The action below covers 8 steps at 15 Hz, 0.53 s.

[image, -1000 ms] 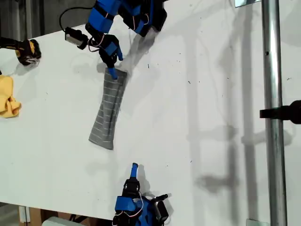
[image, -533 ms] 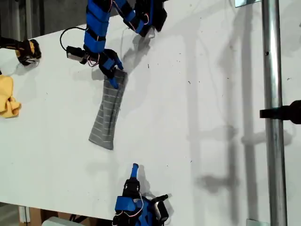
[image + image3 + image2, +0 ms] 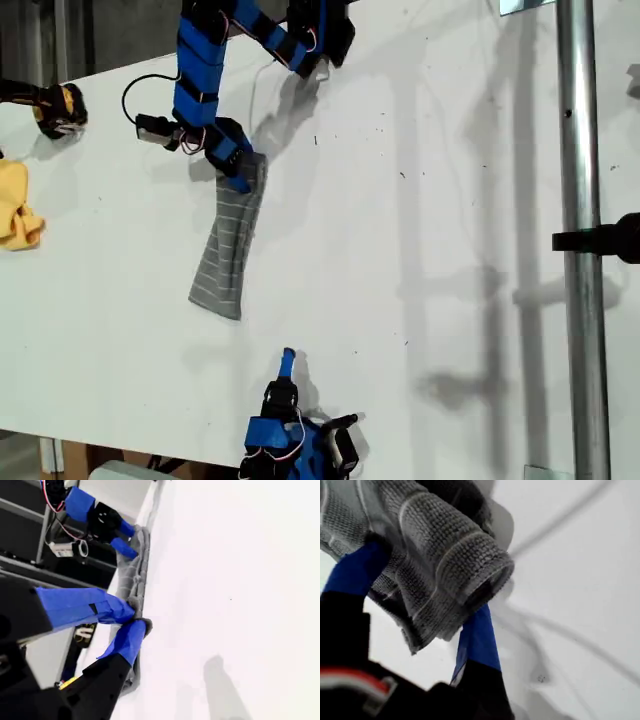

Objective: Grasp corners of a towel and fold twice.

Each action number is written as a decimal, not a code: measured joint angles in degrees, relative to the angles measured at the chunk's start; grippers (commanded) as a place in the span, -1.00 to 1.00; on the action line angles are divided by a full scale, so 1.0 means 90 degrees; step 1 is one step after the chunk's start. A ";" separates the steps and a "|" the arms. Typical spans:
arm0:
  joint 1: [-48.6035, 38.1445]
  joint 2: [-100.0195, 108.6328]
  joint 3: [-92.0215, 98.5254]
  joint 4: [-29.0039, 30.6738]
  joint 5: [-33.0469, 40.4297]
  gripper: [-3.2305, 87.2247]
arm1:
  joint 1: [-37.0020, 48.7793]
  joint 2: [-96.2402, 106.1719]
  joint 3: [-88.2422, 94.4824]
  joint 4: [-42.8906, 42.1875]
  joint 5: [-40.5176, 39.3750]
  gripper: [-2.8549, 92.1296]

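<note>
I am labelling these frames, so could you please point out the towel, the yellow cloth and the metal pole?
towel [image 3: 222,262]: exterior view, middle of its striped length.
yellow cloth [image 3: 14,207]: exterior view, centre of the bunched fabric.
metal pole [image 3: 583,150]: exterior view, upper shaft.

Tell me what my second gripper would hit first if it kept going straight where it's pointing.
Probably nothing soon: my second gripper points along the bare table, and the towel lies to the exterior view's left of that line. Depth unclear; it might graze it.

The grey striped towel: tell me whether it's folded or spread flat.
Folded. The towel lies as a narrow strip on the table, and the first wrist view shows doubled layers pinched in my first claw.
</note>
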 measured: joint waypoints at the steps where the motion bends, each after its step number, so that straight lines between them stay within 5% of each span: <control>1: 0.0000 0.0000 0.0000 0.0020 0.0000 -0.85 | 0.0000 -0.0078 -0.0107 -0.0029 -0.0078 -0.69; 2: 0.0000 0.0000 0.0000 0.0059 -0.0010 -0.85 | 0.0000 -0.0107 -0.0137 -0.0068 -0.0117 -0.94; 8: -0.0137 0.0000 0.0000 0.0117 -0.0010 -0.88 | 0.0000 0.0605 -0.0127 0.0605 -0.0127 -0.94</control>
